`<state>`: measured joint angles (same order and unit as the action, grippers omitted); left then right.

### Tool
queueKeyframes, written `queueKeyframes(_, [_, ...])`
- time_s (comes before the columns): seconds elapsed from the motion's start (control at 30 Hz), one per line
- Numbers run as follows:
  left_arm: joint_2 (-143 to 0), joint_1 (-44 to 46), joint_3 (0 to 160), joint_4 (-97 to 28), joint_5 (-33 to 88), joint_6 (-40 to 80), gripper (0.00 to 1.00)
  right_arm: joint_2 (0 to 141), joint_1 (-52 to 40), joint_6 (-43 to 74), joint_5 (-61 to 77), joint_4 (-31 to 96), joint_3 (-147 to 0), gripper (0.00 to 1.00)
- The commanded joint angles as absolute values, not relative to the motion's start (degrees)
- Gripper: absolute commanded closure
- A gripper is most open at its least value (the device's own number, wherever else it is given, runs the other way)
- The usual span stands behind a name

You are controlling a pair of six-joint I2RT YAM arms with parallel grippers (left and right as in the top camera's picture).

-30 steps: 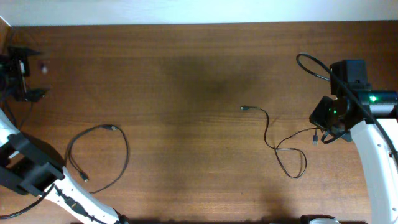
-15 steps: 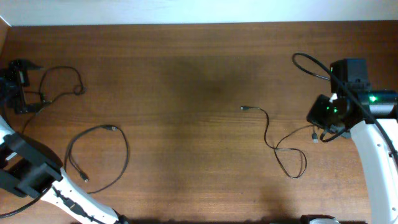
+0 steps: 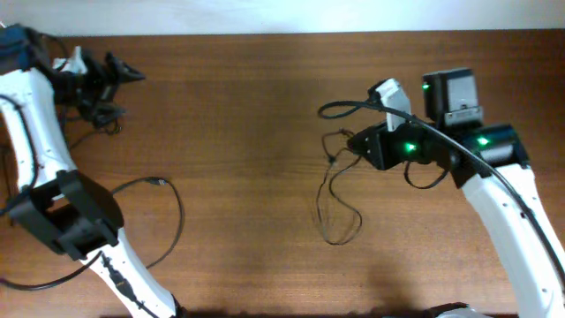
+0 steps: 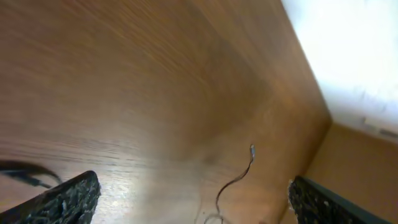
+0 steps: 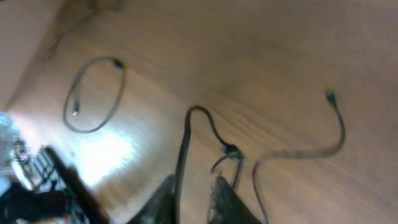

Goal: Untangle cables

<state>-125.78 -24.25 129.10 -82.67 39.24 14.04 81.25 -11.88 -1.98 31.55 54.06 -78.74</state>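
Overhead view is showing me the left arm [image 3: 35, 119] lying stretched toward the table's far left corner. Its left gripper [image 3: 124, 91] is pointing right with the jaws standing wide apart and holding nothing. The left wrist view is agreeing: its fingers [image 4: 62, 199] are sitting at the frame's lower corners with bare wood and one thin plug end between them. The right arm [image 3: 503, 212] is angling in from the right edge toward the middle, with the right gripper [image 3: 351, 144] pointing left. The wooden table [image 3: 247, 97] is lying dark brown under everything, and a white wall [image 3: 265, 16] is bordering its far edge. I am counting three cables. A short cable [image 3: 99, 132] is lying just beside the left gripper, apart from it. A looped cable [image 3: 146, 221] is lying near the front left, well apart from both grippers. The third cable [image 3: 335, 216] is trailing toward the front in a loop from right at the right gripper's tip. In the right wrist view that gripper's fingers [image 5: 165, 199] are standing narrowly parted, and a strand of the third cable is running down into the gap. The blur is keeping me from telling whether it is pinched.
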Motion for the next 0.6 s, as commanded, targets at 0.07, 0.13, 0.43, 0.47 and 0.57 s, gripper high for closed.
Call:
queueKeyframes(0.07, [-123.39, -15.33, 128.92, -82.76, 36.29, 11.88, 0.01, 84.93, -12.29, 5.76, 16.05, 55.29, -78.91, 0.01])
queueKeyframes(0.13, [-123.39, -11.20, 128.92, -82.72, 35.97, 11.86, 0.01, 84.66, -12.23, 9.02, 10.87, 55.27, -79.42, 0.01])
queueKeyframes(0.43, [-123.42, 13.56, 127.46, -80.66, 14.04, 11.90, 0.01, 81.67, -2.39, 27.77, -12.69, 67.33, -87.64, 0.01])
queueKeyframes(0.47, [-123.44, 16.43, 127.11, -79.75, 10.87, 11.90, 0.01, 80.36, -0.27, 27.75, -12.67, 67.57, -88.12, 0.01])
queueKeyframes(0.57, [-124.20, 24.32, 126.10, -76.60, 7.64, 11.90, 0.01, 76.12, 5.72, 27.73, -12.25, 68.53, -88.16, 0.01])
